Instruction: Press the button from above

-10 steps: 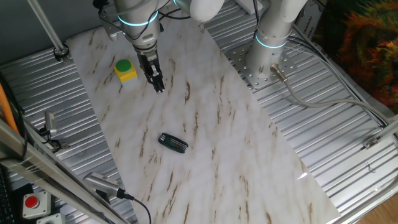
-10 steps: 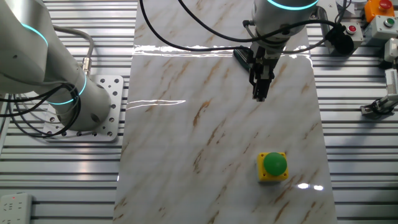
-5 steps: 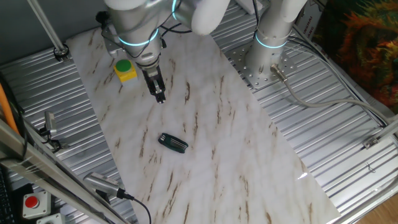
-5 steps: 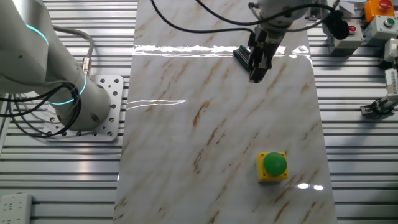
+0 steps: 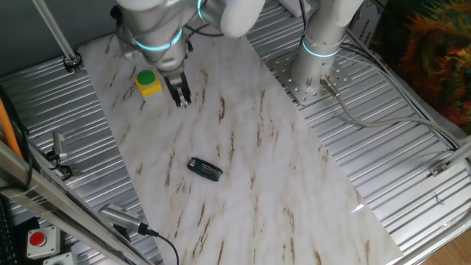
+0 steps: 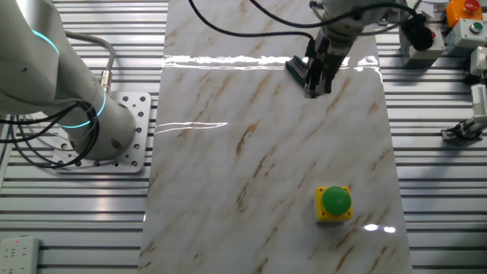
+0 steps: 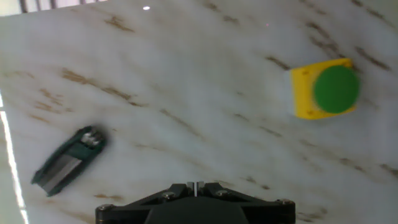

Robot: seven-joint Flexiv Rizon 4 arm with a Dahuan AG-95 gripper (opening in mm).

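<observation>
The button (image 5: 148, 82) is a round green cap on a small yellow box. It stands on the marble sheet near its far left corner, and near the front right in the other fixed view (image 6: 335, 202). My gripper (image 5: 181, 99) hangs above the sheet, just right of the button in one fixed view and well behind it in the other (image 6: 312, 90). In the hand view the button (image 7: 336, 88) lies upper right of the fingertips, and my gripper (image 7: 195, 185) has its tips nearly together and holds nothing.
A dark folded tool (image 5: 204, 168) lies on the marble sheet (image 5: 280, 184), close behind the gripper in the other fixed view (image 6: 298, 67). A second arm's base (image 5: 316, 66) stands beside the sheet. A red button on a grey box (image 5: 37, 239) sits off the sheet.
The hand has turned a little. The button and the dark tool have not moved.
</observation>
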